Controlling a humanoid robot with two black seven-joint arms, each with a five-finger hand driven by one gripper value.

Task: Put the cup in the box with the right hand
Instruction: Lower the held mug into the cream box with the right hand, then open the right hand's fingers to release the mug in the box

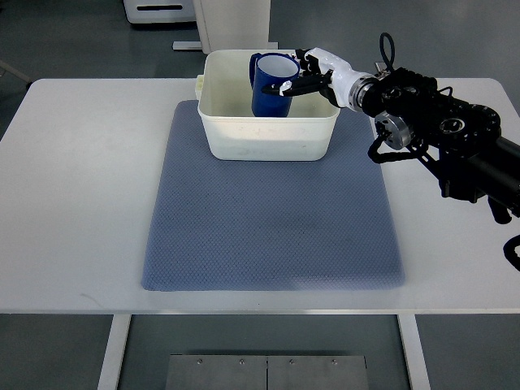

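Observation:
A dark blue cup (pixel 268 89) with a white inside is held upright within the white plastic box (pixel 236 138), over its far half. My right hand (pixel 302 75) reaches in over the box's right rim, its white and black fingers shut on the cup's right side and rim. Whether the cup rests on the box floor or hangs just above it I cannot tell. The black right arm (pixel 439 130) comes in from the right edge. The left arm does not show.
The box stands on the far end of a blue-grey mat (pixel 268 236) on a white table (pixel 81 203). A white cabinet base (pixel 236 24) stands on the floor beyond the table's far edge.

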